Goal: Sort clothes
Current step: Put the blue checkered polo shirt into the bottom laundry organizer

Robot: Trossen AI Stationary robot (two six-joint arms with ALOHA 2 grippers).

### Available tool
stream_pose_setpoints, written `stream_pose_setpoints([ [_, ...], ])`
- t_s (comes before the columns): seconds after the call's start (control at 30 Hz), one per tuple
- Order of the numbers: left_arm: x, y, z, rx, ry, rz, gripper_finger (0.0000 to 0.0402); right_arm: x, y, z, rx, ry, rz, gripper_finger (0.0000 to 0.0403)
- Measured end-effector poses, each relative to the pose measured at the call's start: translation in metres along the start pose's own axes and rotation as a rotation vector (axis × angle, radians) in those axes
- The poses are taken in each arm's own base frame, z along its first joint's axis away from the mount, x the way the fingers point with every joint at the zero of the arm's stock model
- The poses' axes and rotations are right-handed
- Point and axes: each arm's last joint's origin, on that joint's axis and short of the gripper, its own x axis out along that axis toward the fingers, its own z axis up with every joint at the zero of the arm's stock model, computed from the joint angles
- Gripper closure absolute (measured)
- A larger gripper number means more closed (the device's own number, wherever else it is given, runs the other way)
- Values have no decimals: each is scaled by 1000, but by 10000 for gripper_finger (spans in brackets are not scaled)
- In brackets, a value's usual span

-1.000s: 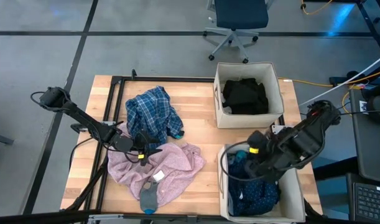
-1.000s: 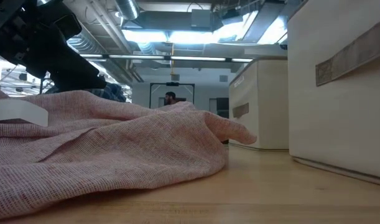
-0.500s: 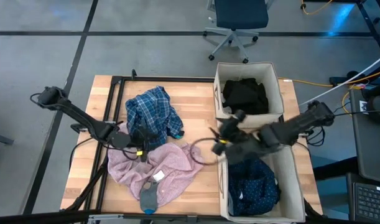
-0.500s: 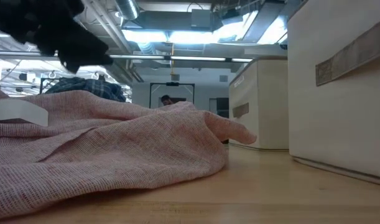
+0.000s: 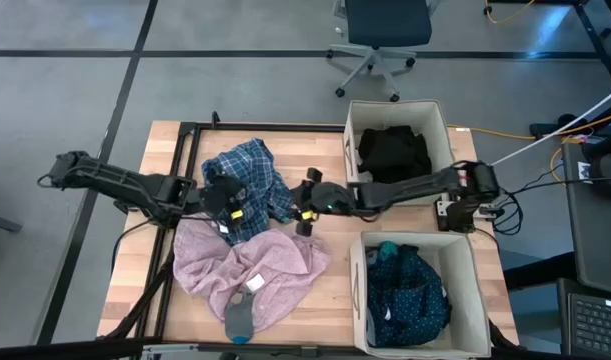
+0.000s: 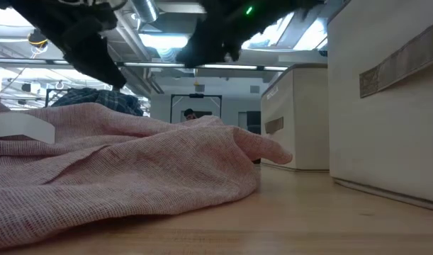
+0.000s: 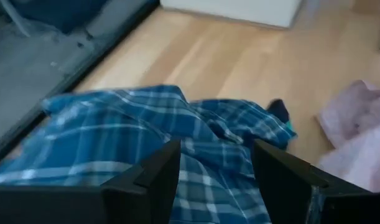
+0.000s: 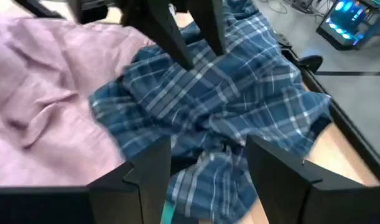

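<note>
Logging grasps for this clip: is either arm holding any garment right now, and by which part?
Nothing is held. The left gripper and right gripper both hover open over the blue plaid shirt, with empty gaps between their fingers.

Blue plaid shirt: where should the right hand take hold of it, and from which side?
Grip a raised fold on the blue plaid shirt near its right edge, coming down from above. It lies crumpled in ridges, so a bunched fold probably pinches easier. The right hand, open, is beside that edge; the left hand, open, is over the shirt.
</note>
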Motion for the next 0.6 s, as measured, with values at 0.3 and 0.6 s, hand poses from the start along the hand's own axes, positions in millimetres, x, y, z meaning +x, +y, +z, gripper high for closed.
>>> stream_pose_setpoints([
  [0.3,6,6,4,-20,17,-33,215,39,-7,-30,32,77,5,196],
  [0.6,-3,14,17,-35,76,-34,185,39,-7,-26,46,31,4,196],
])
